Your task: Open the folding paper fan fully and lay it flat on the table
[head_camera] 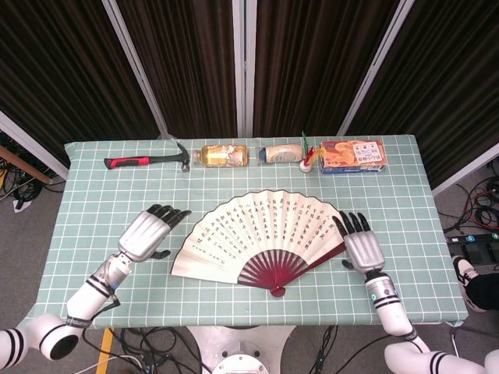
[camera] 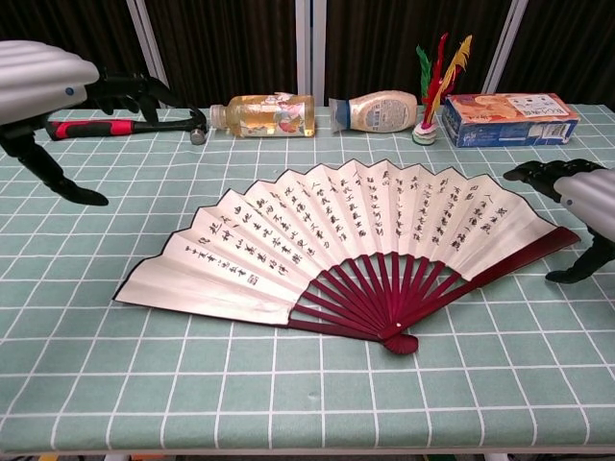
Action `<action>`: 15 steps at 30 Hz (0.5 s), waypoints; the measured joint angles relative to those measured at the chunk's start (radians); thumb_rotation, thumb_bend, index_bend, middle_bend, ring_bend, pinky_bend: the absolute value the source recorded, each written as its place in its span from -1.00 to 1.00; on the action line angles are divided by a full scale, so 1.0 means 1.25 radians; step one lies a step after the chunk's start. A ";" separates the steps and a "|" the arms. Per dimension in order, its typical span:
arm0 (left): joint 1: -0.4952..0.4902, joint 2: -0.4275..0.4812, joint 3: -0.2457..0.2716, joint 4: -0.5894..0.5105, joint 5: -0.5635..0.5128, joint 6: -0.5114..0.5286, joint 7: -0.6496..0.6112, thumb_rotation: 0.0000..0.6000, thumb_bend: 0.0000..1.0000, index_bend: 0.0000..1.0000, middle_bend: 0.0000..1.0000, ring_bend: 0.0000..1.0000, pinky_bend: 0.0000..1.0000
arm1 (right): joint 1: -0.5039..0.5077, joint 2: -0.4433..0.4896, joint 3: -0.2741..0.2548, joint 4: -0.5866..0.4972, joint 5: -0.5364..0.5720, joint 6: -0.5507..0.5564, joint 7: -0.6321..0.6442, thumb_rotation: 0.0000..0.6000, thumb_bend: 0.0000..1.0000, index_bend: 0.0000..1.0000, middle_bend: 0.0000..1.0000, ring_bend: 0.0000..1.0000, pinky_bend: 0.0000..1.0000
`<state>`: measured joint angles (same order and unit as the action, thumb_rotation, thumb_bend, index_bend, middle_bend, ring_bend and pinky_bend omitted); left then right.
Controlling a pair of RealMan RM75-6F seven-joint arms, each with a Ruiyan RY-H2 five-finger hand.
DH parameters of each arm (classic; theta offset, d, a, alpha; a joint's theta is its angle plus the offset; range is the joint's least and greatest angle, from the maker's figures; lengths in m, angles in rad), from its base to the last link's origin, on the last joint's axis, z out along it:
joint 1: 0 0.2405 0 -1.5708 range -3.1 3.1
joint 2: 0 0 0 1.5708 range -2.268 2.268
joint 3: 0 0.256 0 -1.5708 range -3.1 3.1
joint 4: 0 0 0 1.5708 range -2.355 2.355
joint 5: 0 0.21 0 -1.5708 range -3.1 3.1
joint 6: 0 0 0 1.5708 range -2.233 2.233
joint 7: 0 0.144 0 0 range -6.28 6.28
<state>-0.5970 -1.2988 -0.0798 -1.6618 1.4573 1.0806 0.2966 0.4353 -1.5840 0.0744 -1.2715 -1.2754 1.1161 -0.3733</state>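
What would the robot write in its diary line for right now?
fan: fully open, flat on table | left hand: open, off fan | right hand: open, beside fan | task: looks done

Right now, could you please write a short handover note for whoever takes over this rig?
Left hand: holds nothing, fingers apart, raised above the table left of the fan.
Right hand: holds nothing, at the fan's right edge; contact cannot be told.
Paper fan: spread wide, lying flat mid-table, red ribs toward the robot.
Done: fan opened and laid down.
Left: only draw both hands clear, it seems.
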 measured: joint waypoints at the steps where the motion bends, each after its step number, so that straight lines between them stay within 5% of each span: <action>1: 0.002 0.003 -0.003 0.002 -0.006 0.001 -0.022 1.00 -1.00 -0.74 -0.51 -0.56 -0.41 | 0.005 0.020 0.008 -0.020 0.013 -0.014 -0.006 1.00 -1.00 -1.00 -1.00 -1.00 -1.00; 9: 0.053 0.039 -0.036 0.037 -0.066 0.054 -0.227 1.00 -1.00 -0.70 -0.48 -0.55 -0.41 | 0.022 0.176 0.037 -0.147 0.023 -0.056 0.014 1.00 -0.99 -0.99 -0.95 -1.00 -1.00; 15: 0.136 0.043 -0.044 0.099 -0.113 0.174 -0.227 1.00 -1.00 -0.49 -0.43 -0.55 -0.43 | -0.009 0.246 0.052 -0.171 -0.053 0.030 0.187 1.00 -0.56 -0.60 -0.63 -0.81 -0.68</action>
<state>-0.4271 -1.2452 -0.1352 -1.5381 1.3159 1.2981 0.0133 0.4242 -1.2760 0.1388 -1.4854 -1.3411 1.1541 -0.1396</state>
